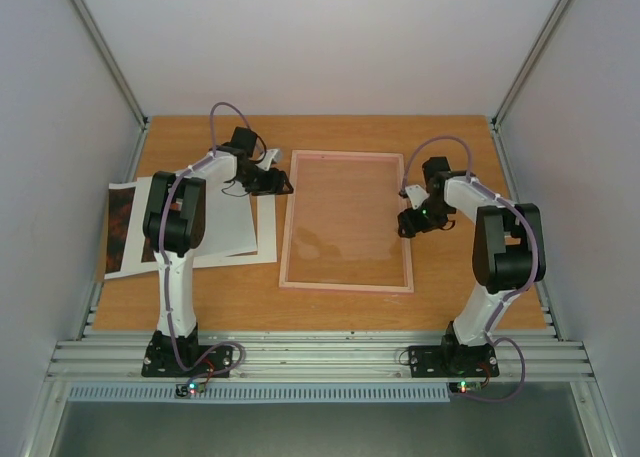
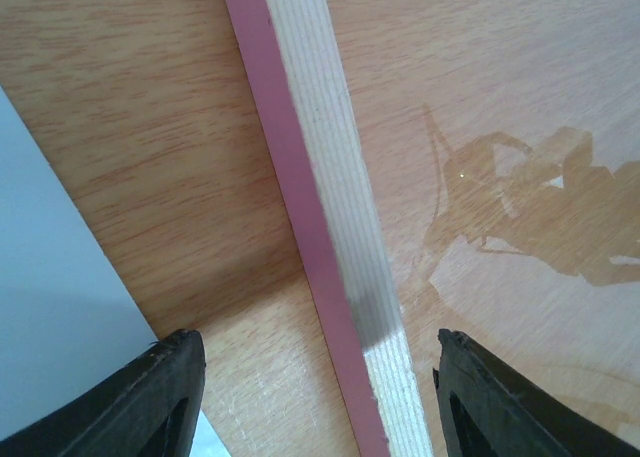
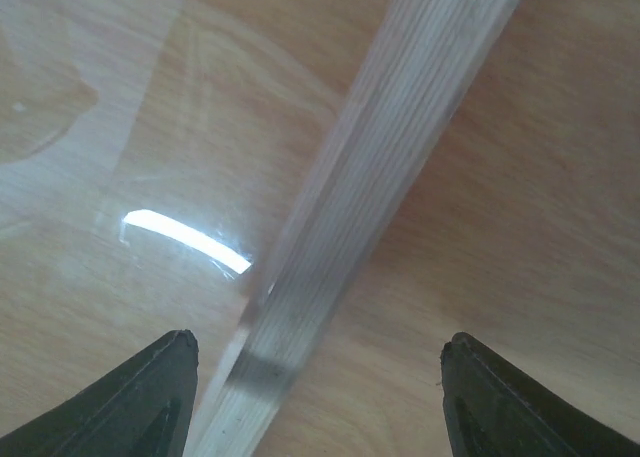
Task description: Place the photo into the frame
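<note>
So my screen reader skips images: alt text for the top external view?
An empty pink-rimmed frame lies flat on a table, the left end effector and right end effector over its long sides. The photo and a white mat lie left of it.

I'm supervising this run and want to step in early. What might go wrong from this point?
1. The left pincer and right pincer stand open, each straddling a long rail of the frame. An uneven grip or lift may twist it or shift the clear pane.
2. The photo lies far left, partly under a white sheet; pulling it out may drag that sheet or crease the print.
</note>
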Available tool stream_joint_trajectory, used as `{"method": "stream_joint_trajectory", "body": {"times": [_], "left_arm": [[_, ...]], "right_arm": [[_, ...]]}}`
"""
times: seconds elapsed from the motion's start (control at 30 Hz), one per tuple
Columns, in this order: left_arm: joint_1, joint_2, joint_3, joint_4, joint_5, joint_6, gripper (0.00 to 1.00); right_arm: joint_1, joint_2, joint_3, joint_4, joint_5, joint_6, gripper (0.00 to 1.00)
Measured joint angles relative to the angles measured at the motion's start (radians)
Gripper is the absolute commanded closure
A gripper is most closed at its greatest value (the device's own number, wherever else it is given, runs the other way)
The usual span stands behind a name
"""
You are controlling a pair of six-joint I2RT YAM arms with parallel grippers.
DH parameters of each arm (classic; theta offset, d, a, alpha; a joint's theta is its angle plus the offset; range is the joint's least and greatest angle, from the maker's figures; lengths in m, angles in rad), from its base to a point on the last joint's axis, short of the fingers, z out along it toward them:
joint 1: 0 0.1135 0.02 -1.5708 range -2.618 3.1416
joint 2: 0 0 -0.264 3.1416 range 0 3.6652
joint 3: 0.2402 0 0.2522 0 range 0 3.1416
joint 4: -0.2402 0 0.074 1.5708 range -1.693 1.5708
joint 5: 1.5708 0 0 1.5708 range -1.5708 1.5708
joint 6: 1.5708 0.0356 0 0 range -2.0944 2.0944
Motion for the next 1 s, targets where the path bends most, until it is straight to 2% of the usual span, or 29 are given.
{"method": "stream_joint_trajectory", "body": {"times": [0.3,0.57,0.8,1.0], "left_arm": [[0.0,0.0,0.0,0.0,0.0,0.0,0.36],[0.0,0.0,0.0,0.0,0.0,0.0,0.36],[0.0,-0.002,-0.002,0.001,0.0,0.005,0.36],[0.0,-0.044,-0.028,-0.017,-0.023,0.053,0.35]], "right_arm": [[0.04,-0.009,-0.066,0.058,0.095,-0.055,0.31],[0.06,-0.01,-0.071,0.085,0.113,-0.061,0.3],[0.058,-0.019,-0.05,0.031,0.075,-0.06,0.3],[0.032,-0.061,0.016,-0.01,-0.027,-0.042,0.3]]}}
